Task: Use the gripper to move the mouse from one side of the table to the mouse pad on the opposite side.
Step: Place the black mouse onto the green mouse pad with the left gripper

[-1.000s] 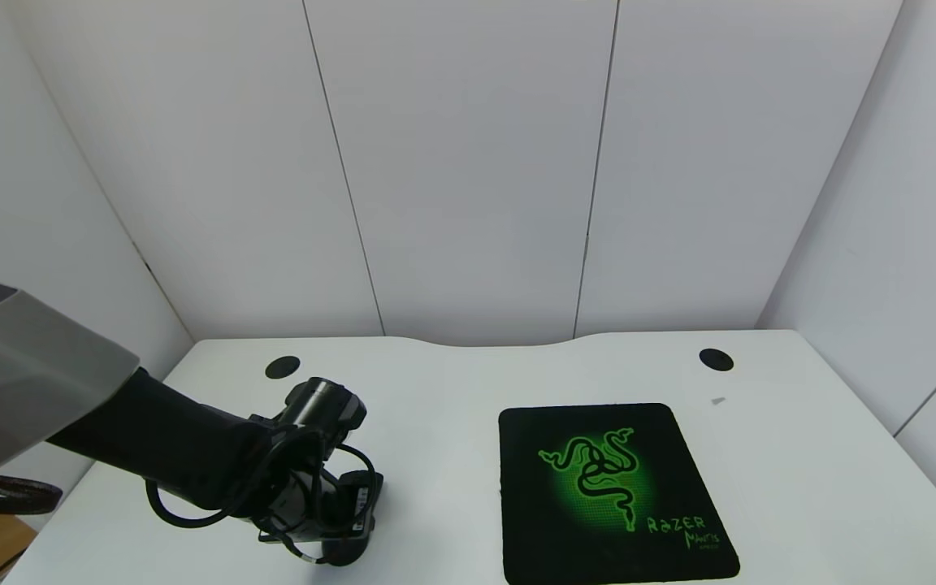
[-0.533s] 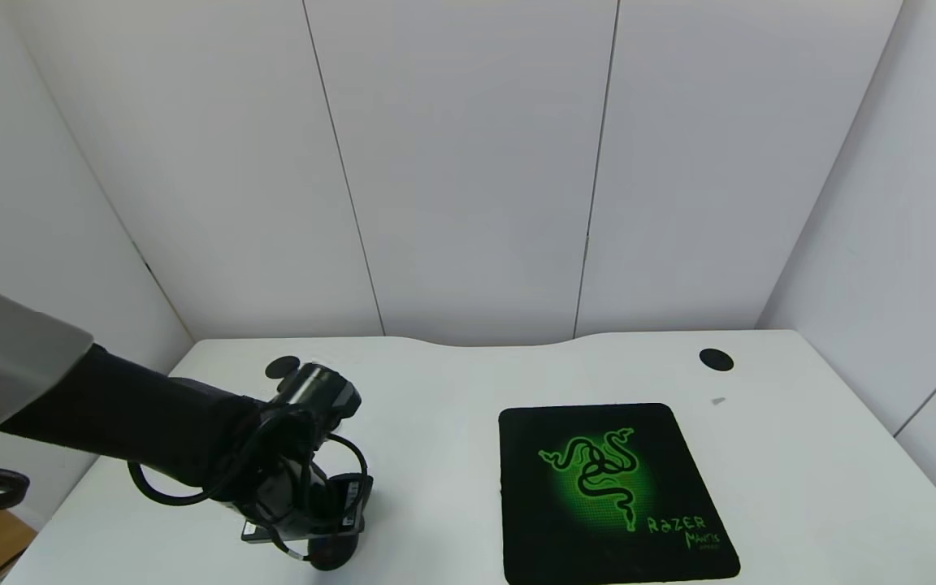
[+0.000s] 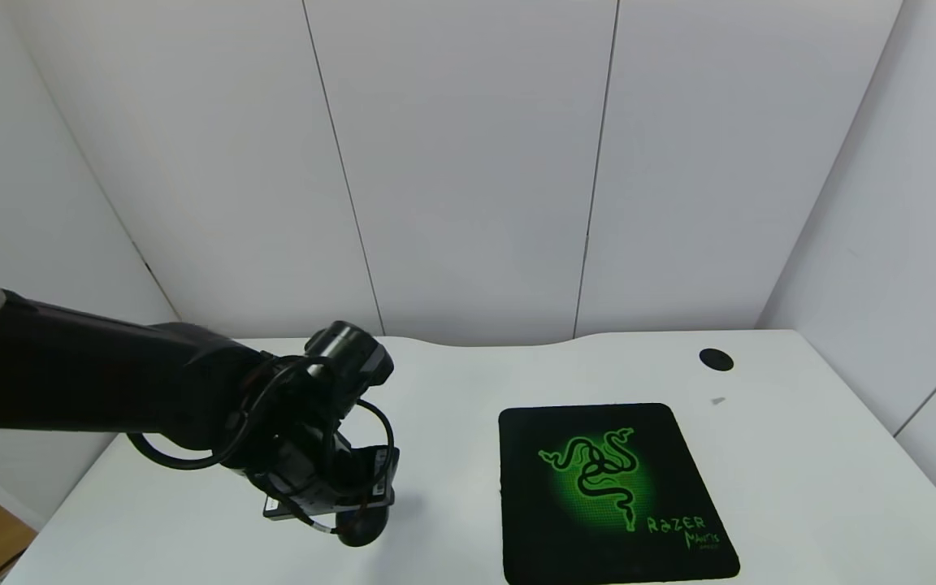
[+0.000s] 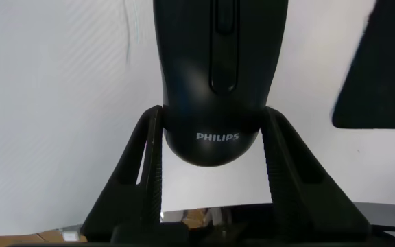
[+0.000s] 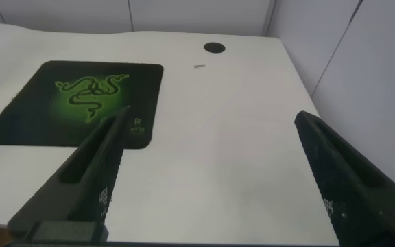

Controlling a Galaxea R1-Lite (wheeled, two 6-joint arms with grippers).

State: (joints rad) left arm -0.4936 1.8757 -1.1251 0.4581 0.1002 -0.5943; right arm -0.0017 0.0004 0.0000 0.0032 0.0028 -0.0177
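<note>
Black and glossy, the small oval cordless mouse with white "PHILIPS" lettering on its back sits clamped between the two black fingers of the left gripper, one finger pressed against each flank near its rear end. In the head view that gripper (black, draped in looping cables, with a cylindrical wrist above it) points down over the left half of the large white table, and the mouse shows only as a dark rounded shape under the fingers; it hangs clear above the table top. The square black mouse pad with its glowing green snake emblem and green "RAZER" lettering lies flat on the right half of the table, well apart from the mouse, with bare white surface between them. One round black cable hole shows near the back right corner. The right gripper hangs off the near right side of the table with its fingers spread wide and nothing between them, the mouse pad beyond it.
</note>
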